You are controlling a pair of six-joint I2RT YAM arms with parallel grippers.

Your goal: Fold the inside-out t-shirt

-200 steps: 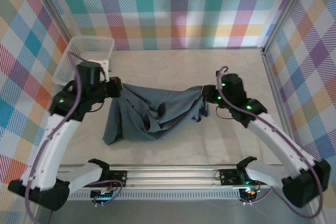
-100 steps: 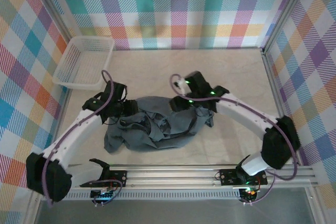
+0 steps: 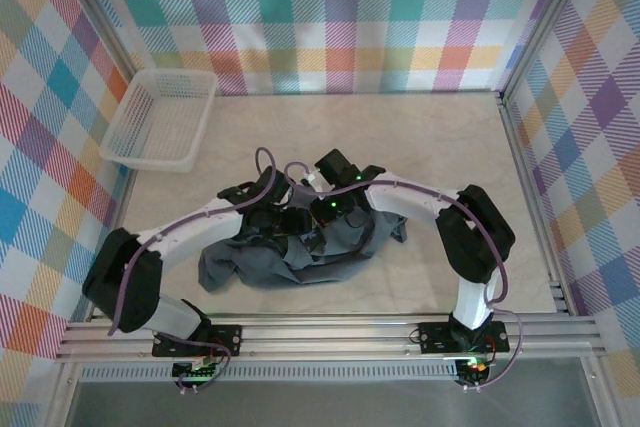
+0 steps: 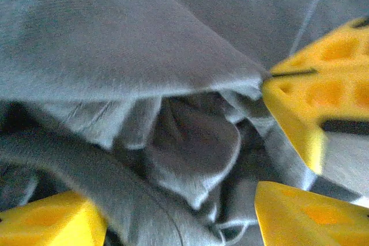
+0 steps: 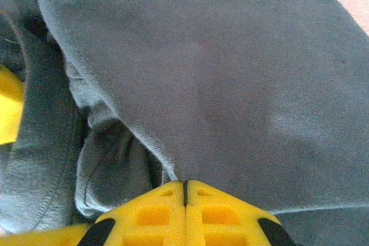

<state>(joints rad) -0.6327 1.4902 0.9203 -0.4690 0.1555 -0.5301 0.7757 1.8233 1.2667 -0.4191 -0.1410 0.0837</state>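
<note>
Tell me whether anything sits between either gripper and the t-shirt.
Nothing visible does. The left gripper is open over folds of the t-shirt, and the right gripper is shut right at the fabric. The mesh basket sits apart.

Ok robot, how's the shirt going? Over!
Left gripper open over the t-shirt. Right gripper shut, pinching its fabric. Shirt bunched up, not folded. Basket far left, not in the way.

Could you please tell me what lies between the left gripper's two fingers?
Bunched folds of the t-shirt lie between the open left gripper's fingers, as the left wrist view shows.
</note>
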